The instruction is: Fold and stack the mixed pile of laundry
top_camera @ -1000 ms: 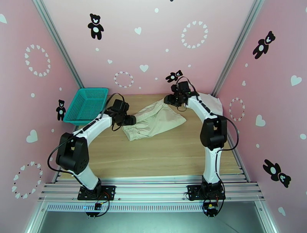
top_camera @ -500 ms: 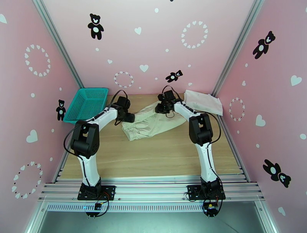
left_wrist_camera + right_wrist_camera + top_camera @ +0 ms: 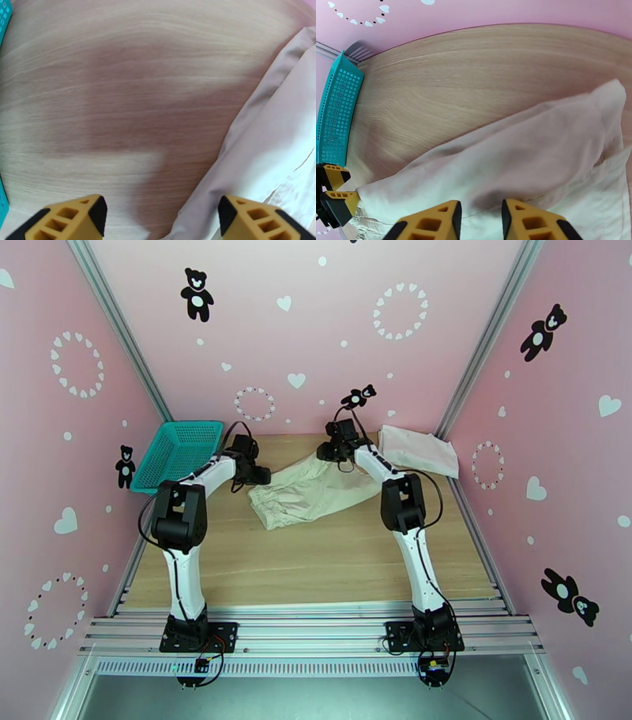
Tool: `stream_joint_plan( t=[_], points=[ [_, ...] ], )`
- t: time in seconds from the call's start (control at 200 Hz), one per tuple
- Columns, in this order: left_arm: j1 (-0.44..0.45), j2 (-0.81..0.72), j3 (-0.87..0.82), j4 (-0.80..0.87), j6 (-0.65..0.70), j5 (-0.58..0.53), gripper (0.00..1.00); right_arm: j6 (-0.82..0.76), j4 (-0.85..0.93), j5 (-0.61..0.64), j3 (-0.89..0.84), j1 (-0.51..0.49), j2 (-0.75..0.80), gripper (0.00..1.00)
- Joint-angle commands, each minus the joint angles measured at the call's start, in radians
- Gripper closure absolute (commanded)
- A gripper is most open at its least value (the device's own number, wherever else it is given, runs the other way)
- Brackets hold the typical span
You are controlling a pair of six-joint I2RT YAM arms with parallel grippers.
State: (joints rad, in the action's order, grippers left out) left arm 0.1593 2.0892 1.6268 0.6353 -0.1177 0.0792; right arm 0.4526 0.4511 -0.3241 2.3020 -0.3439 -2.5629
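My left claw (image 3: 160,207) is spread wide over the left edge of the beige garment (image 3: 312,491). My right claw (image 3: 481,211) is narrowly parted above the far end; I cannot tell if it nips cloth. Closing now, I might catch one layer and drag it crooked. The T-shirt (image 3: 419,449) lies back right, and the basket (image 3: 178,455) crowds my left arm.

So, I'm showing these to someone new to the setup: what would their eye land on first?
The crumpled cream-beige garment in the middle of the wooden table stands out first, with both arms stretched to it: the left gripper at its left edge, the right gripper at its far edge. Next come the teal mesh basket in the far left corner and the white garment lying in the far right corner.
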Motion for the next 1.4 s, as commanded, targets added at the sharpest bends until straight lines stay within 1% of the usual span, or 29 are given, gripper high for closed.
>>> stream_joint_plan(
  t=[0.0,0.135,0.16,0.225,0.305,0.37,0.431,0.496,0.556,0.641,0.716,0.836,0.946,1.141,1.206,1.337,1.392],
  points=[
    [-0.061,-0.104,0.016,0.000,-0.068,0.051,0.21,0.000,0.040,0.011,0.059,0.005,-0.050,0.62],
    [-0.089,-0.283,-0.075,-0.015,-0.172,0.035,0.12,-0.004,0.064,0.002,0.045,0.004,-0.012,0.59],
    [-0.089,-0.315,-0.112,-0.028,-0.200,0.048,0.12,-0.002,0.064,0.000,0.039,0.005,0.000,0.58],
    [-0.088,-0.401,-0.238,-0.090,-0.287,0.124,0.10,-0.006,0.058,-0.008,0.014,0.005,0.042,0.54],
    [-0.087,-0.511,-0.427,-0.172,-0.399,0.169,0.05,-0.013,0.056,-0.013,-0.024,0.003,0.105,0.52],
    [-0.086,-0.588,-0.569,-0.224,-0.472,0.203,0.02,-0.023,0.043,-0.016,-0.080,0.003,0.164,0.51],
    [-0.078,-0.640,-0.676,-0.263,-0.522,0.232,0.04,-0.035,0.034,-0.019,-0.143,0.000,0.223,0.50],
    [-0.063,-0.680,-0.755,-0.284,-0.566,0.245,0.04,-0.044,0.017,-0.014,-0.234,-0.003,0.294,0.48],
    [-0.046,-0.701,-0.804,-0.311,-0.593,0.261,0.02,-0.038,-0.021,-0.008,-0.338,-0.004,0.363,0.48],
    [-0.034,-0.698,-0.874,-0.383,-0.644,0.295,0.01,-0.027,-0.079,-0.006,-0.471,-0.004,0.451,0.48],
    [-0.017,-0.681,-0.894,-0.456,-0.693,0.316,0.01,-0.014,-0.108,-0.009,-0.553,-0.005,0.499,0.47],
    [0.022,-0.614,-0.874,-0.472,-0.742,0.282,0.02,-0.003,-0.129,-0.021,-0.633,-0.006,0.537,0.47],
    [0.039,-0.551,-0.876,-0.541,-0.799,0.267,0.02,0.000,-0.157,-0.030,-0.691,-0.011,0.562,0.47],
    [0.076,-0.449,-0.842,-0.577,-0.838,0.206,0.02,0.007,-0.185,-0.046,-0.744,-0.014,0.583,0.48],
    [0.090,-0.414,-0.834,-0.616,-0.862,0.200,0.07,0.014,-0.201,-0.046,-0.762,-0.014,0.589,0.47],
    [0.122,-0.365,-0.834,-0.739,-0.892,0.146,0.22,0.032,-0.230,-0.059,-0.796,-0.015,0.601,0.48],
    [0.123,-0.339,-0.827,-0.775,-0.896,0.141,0.30,0.041,-0.245,-0.064,-0.814,-0.014,0.611,0.48]
  ],
)
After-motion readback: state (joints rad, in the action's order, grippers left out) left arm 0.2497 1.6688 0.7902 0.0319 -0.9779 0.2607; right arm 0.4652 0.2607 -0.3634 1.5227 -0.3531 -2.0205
